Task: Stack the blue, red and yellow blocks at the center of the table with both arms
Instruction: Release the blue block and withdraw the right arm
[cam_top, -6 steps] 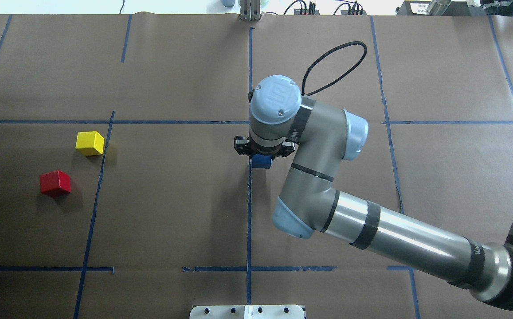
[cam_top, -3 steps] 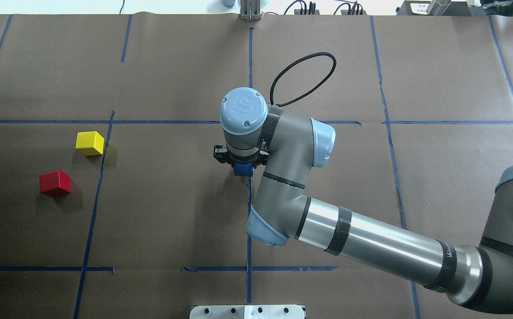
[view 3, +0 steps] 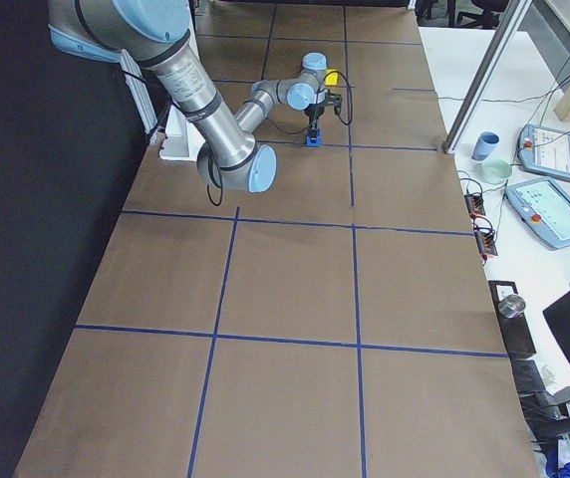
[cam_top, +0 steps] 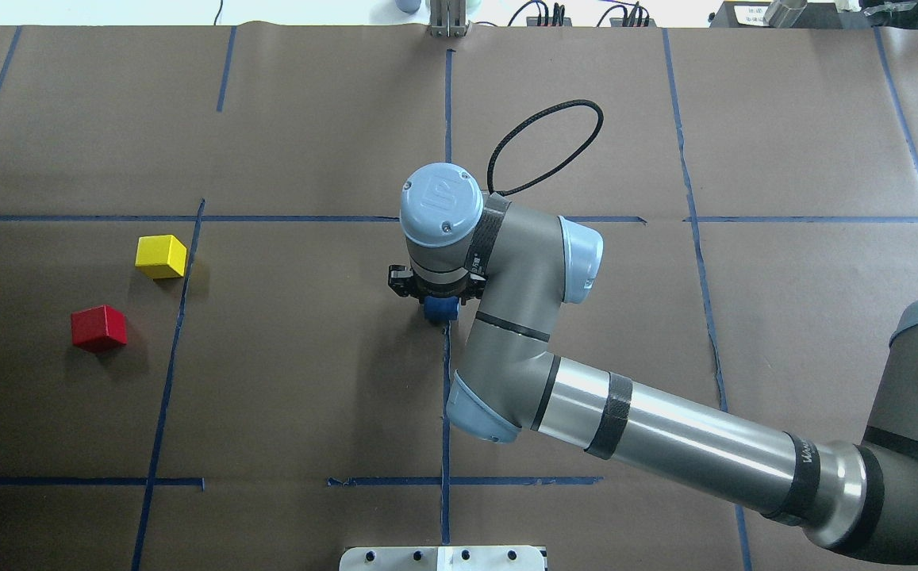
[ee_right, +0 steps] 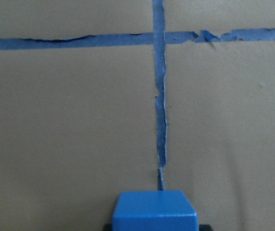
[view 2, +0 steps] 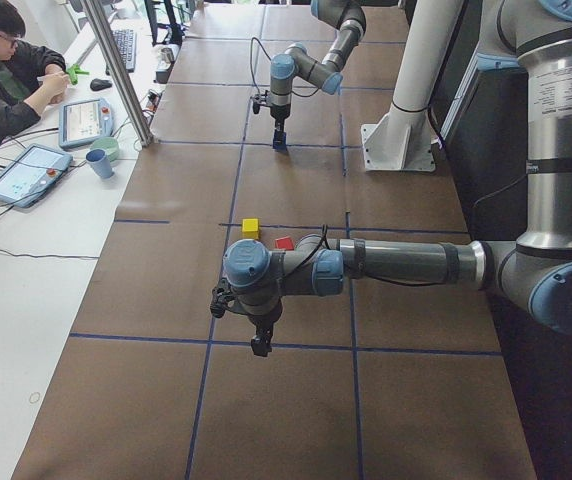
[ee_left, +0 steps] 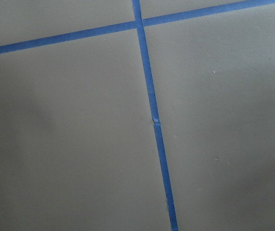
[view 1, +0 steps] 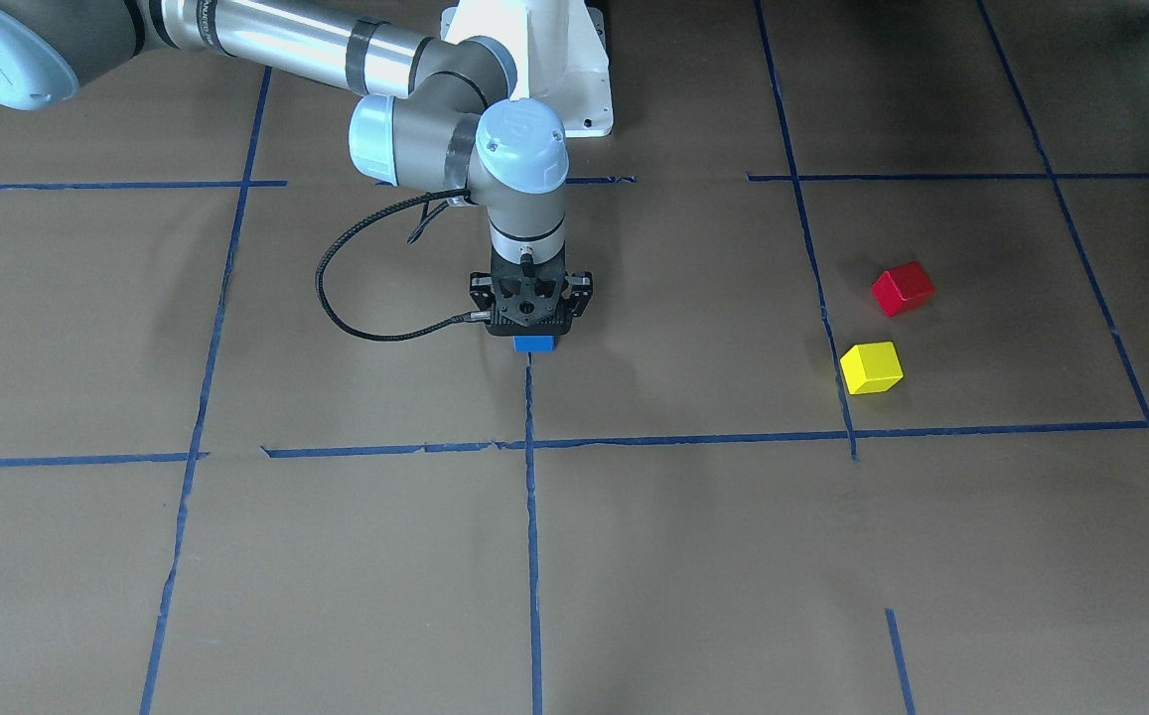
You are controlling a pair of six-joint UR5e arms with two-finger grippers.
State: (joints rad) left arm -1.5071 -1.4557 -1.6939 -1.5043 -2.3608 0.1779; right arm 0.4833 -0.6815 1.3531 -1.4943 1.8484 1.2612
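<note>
- The right tool (cam_top: 437,300) points straight down at the middle of the counter (cam_top: 308,381), pinching the blue block (cam_top: 440,311) between its fingers. The right wrist view shows the block's top face with dark finger parts at either side.
- The blue block sits low, partway along the blue tape line (cam_top: 446,396) that runs down the counter's middle. I cannot tell whether its underside touches the paper or hangs just above it.
- The red block (cam_top: 98,327) and the yellow block (cam_top: 161,255) lie well apart from the centre, on the robot's left side. They are near each other but not touching, the yellow one farther from the robot.
- The left tool (view 2: 258,345) hovers above bare counter, nowhere near a block. It shows only in the side view, so I cannot tell whether it is spread or pressed together.
- Progress, as I judge it: the first block is being placed as the base but is not yet released. Nothing is stacked.
- Left to do: let go of the blue block, then fetch the red and yellow blocks and stack them on it.
</note>
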